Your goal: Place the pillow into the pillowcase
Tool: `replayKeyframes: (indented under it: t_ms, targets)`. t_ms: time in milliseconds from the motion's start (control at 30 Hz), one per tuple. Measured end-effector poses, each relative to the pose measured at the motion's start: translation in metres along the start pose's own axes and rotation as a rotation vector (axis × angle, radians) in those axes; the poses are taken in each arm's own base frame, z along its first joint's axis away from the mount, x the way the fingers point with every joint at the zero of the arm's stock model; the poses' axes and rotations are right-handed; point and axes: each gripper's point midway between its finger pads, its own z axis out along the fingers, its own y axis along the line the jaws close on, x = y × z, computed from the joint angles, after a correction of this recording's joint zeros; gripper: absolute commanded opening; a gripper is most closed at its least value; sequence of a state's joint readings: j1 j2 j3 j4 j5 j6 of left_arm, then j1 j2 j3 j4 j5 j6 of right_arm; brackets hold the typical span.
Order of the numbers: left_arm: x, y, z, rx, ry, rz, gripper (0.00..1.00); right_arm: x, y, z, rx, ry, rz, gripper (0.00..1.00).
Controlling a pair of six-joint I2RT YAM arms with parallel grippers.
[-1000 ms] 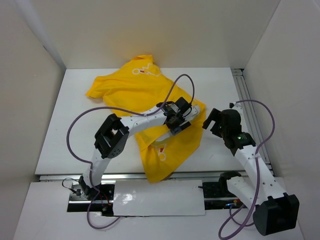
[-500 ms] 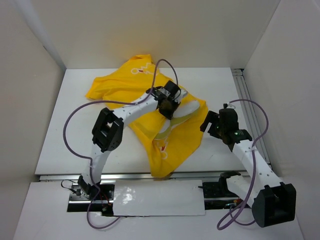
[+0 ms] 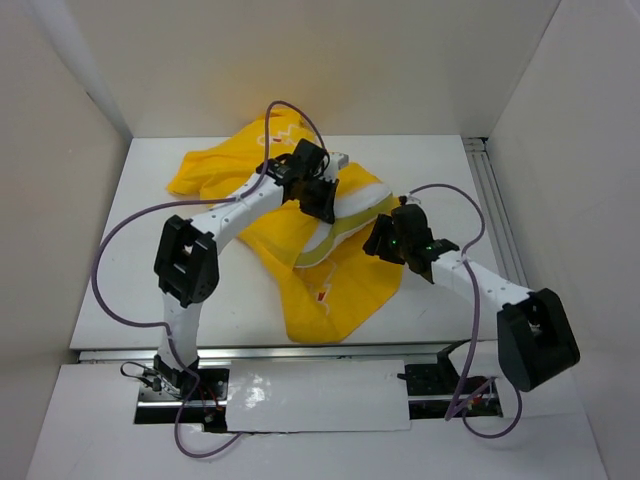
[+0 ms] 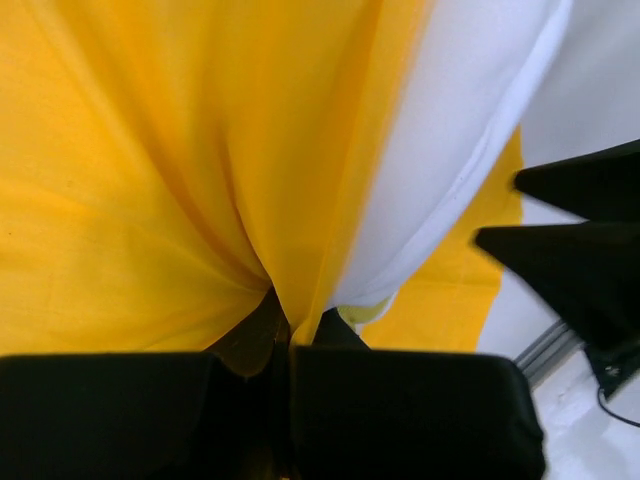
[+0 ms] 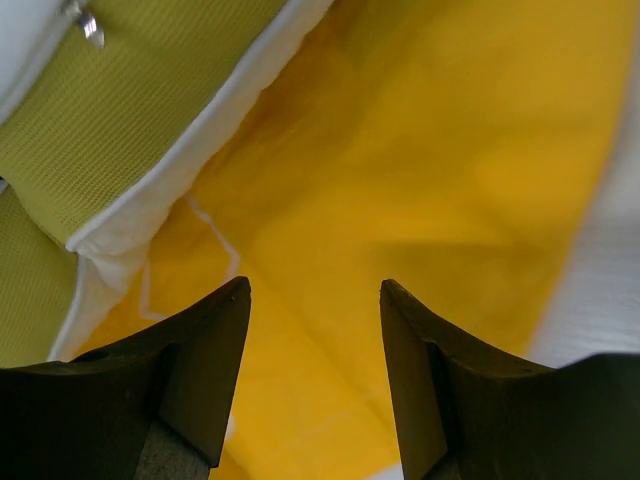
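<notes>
Overhead view: the pillowcase (image 3: 345,290) is seen rumpled across the middle of the table (image 3: 130,260), one bunched part toward the far left and a looser flap toward the near edge. The pillow (image 3: 358,198) is found right of centre, partly covered by the yellow fabric; a white puffy portion and a yellowish edge are exposed on its right and near sides. The left gripper (image 3: 322,200) is positioned over the middle of the pillow's length, just at the fabric's border. In the left wrist view its fingers (image 4: 400,400) are seen pressed together on a pinched fold of the pillowcase, and the cloth is drawn into taut pleats converging at the pinch, with the white pillow lying directly beside the fold. The right gripper (image 3: 378,240) is placed near the pillow's right side, close to the left gripper but apart from it. In the right wrist view its two fingers (image 5: 205,360) are spread wide with nothing between them; whether the tips touch the cloth below cannot be told. Beneath them plain yellow fabric is recorded, and up and to the left a yellow-green mesh band (image 5: 130,120) bordered by white piping, identified as the pillow's edge. A small metal piece (image 5: 85,22) is noted at the band's top; its kind cannot be determined. Bare table is visible at the right margin of that view.
</notes>
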State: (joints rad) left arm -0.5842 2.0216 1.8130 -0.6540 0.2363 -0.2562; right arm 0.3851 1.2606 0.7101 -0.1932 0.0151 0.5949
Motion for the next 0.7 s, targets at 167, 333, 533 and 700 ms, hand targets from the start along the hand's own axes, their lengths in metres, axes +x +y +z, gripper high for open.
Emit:
replayKeyframes:
  t_ms: [167, 333, 533, 700]
  targets:
    - [-0.026, -0.01, -0.012, 0.052, -0.055, -0.032, 0.0, 0.003, 0.025, 0.02, -0.04, -0.021, 0.013, 0.58]
    - [-0.043, -0.014, -0.025, 0.089, -0.096, -0.039, 0.0, -0.004, 0.044, 0.034, -0.092, -0.073, 0.038, 0.65]
    - [-0.042, -0.016, -0.033, 0.089, -0.096, -0.052, 0.0, -0.005, 0.053, 0.055, -0.118, -0.099, 0.053, 0.72]
    - [-0.044, -0.017, -0.037, 0.086, -0.106, -0.051, 0.0, -0.005, 0.056, 0.067, -0.122, -0.125, 0.056, 0.73]
